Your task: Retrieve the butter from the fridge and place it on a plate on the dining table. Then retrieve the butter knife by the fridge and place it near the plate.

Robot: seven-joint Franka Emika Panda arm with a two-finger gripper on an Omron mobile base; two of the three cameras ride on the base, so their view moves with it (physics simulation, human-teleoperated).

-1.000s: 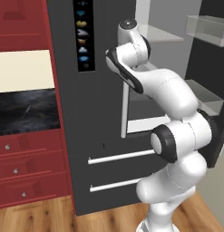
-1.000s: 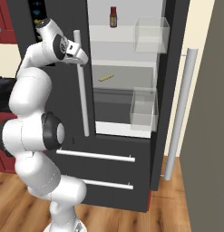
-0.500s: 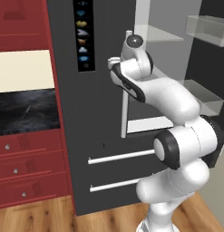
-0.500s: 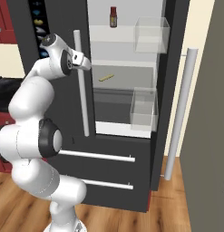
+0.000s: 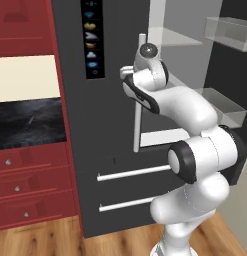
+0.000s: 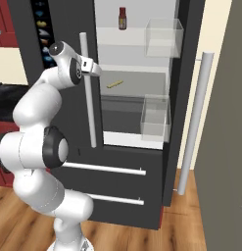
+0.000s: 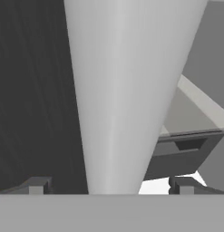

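White bar handle [image 7: 127, 90] of the fridge [image 6: 68, 44] stands between our gripper [image 7: 109, 186] fingertips, jaws spread wide, not clamped. Yellow butter [image 6: 114, 84] lies on a shelf [image 6: 134, 90] beyond the gripper, well apart.

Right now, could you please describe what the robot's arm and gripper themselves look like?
The arm is built of glossy white, rounded segments joined by dark grey to black joint rings, with a round dark cap on its topmost joint. No cables show. The gripper ends in two small, blocky dark grey finger tips.
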